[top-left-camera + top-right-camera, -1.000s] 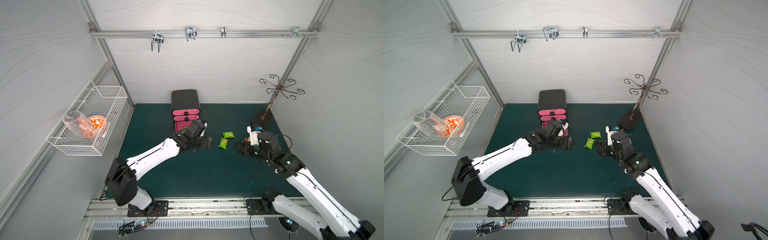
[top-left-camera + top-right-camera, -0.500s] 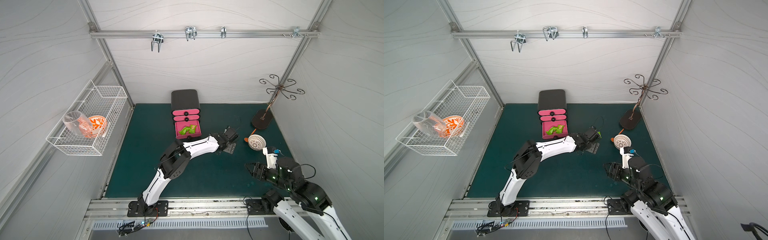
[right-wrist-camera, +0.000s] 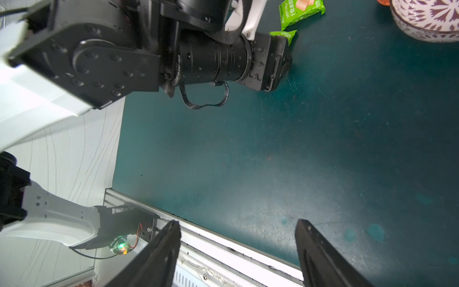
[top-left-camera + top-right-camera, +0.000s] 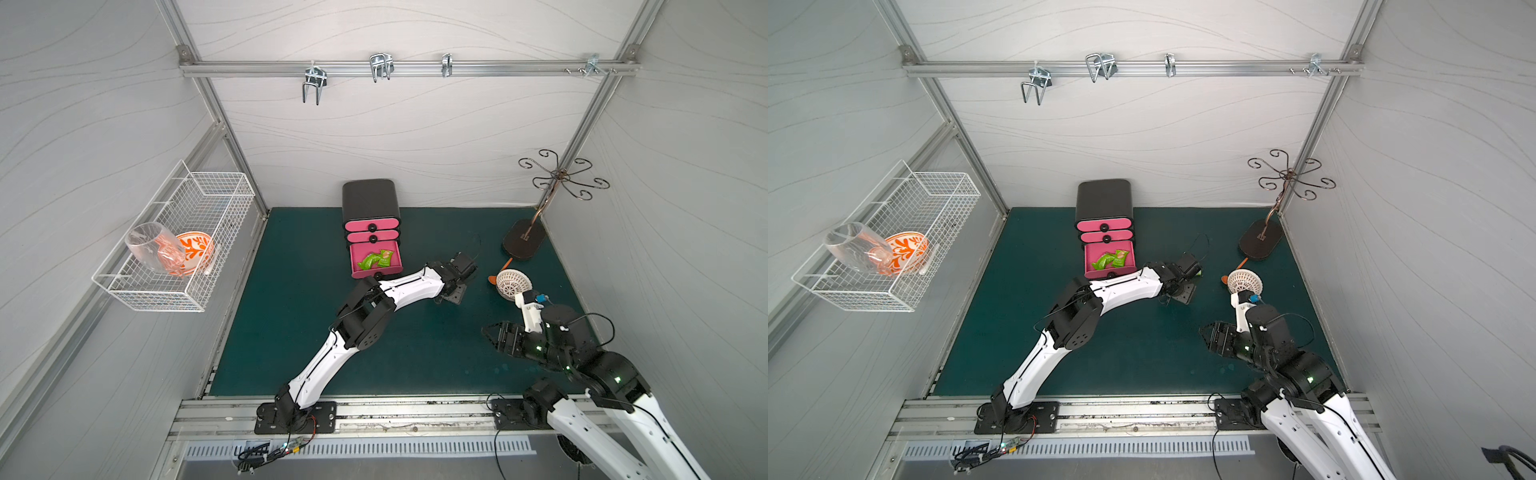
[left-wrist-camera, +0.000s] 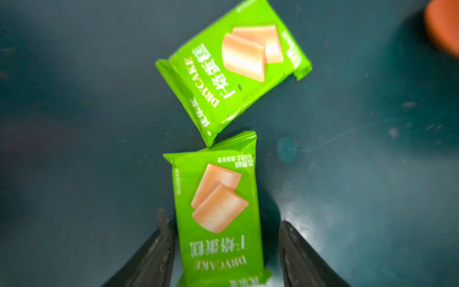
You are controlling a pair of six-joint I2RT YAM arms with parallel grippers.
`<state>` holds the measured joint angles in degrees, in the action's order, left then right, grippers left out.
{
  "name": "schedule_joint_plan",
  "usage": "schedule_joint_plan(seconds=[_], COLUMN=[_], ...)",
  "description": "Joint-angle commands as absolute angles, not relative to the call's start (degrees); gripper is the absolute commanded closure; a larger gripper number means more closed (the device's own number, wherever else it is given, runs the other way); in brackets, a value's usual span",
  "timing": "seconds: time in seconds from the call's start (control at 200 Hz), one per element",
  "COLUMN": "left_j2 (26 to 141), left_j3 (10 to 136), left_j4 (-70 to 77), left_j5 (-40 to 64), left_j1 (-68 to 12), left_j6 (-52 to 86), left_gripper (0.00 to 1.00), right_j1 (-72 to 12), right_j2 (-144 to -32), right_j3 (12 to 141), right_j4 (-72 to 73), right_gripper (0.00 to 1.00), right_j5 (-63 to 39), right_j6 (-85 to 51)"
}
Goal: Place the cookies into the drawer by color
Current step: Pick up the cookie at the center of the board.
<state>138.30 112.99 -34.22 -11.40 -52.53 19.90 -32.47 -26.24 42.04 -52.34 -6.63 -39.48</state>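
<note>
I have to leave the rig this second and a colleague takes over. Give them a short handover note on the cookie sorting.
Left pincer: open, low over the mat, fingers straddling the nearer green packet, no grip yet.
Right pincer: open, empty, over the mat's front edge.
Done: green packets lie in the open bottom drawer; two upper drawers shut.
To do: nearer green packet and farther green packet lie on the mat, corners touching, near the white patterned bowl. Probably both go to the bottom drawer.
No white or black packets in view; what the shut drawers hold cannot be told.
</note>
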Motion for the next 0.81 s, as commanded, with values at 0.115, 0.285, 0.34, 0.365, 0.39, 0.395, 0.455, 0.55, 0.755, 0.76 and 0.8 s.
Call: schedule_joint_plan(seconds=[0.115,0.285,0.34,0.365,0.39,0.395,0.455,0.55,0.755,0.76,0.8], left_j2=[140.7,134.1,131.4,130.1,128.8,128.5,124.5,117.5,105.6,105.4,103.7], left_j3=[115.1,108.1,106.2,106.1,104.3,104.0,101.2,96.1,85.9,85.7,84.0], left_j4=[-38.9,-33.6,-32.3,-32.0,-31.6,-31.5,-29.8,-26.7,-22.7,-22.7,-22.3], left_j5=[-9.6,-8.6,-7.5,-7.0,-6.7,-6.6,-6.2,-6.8,-12.2,-12.4,-13.5], left_j1=[-52.2,-51.6,-51.0,-50.5,-50.2,-50.1,-49.3,-47.9,-43.7,-43.6,-42.5], left_j6=[20.1,21.3,22.1,22.6,23.0,23.1,23.7,23.9,23.8,23.8,23.8], left_gripper=[0.54,0.69,0.7,0.7,0.71,0.71,0.71,0.71,0.7,0.7,0.7], right_j1=[-32.2,-32.3,-32.3,-32.3,-32.3,-32.2,-32.3,-32.3,-32.3,-32.2,-32.3], right_j2=[-26.8,-25.9,-25.4,-25.2,-25.0,-25.0,-24.7,-24.9,-26.3,-26.4,-26.6], right_j3=[41.3,39.9,39.3,39.1,39.0,39.0,38.6,37.9,36.2,36.2,35.8], right_j4=[-48.3,-47.9,-47.9,-47.9,-48.0,-48.0,-47.9,-47.1,-44.5,-44.4,-43.8], right_gripper=[0.23,0.22,0.22,0.22,0.22,0.22,0.22,0.22,0.21,0.21,0.21], right_j5=[-5.3,-5.5,-5.4,-5.4,-5.2,-5.2,-4.9,-5.2,-6.7,-6.7,-7.3], right_j6=[-46.6,-49.6,-50.0,-50.2,-50.4,-50.4,-50.4,-50.6,-51.1,-51.2,-51.2])
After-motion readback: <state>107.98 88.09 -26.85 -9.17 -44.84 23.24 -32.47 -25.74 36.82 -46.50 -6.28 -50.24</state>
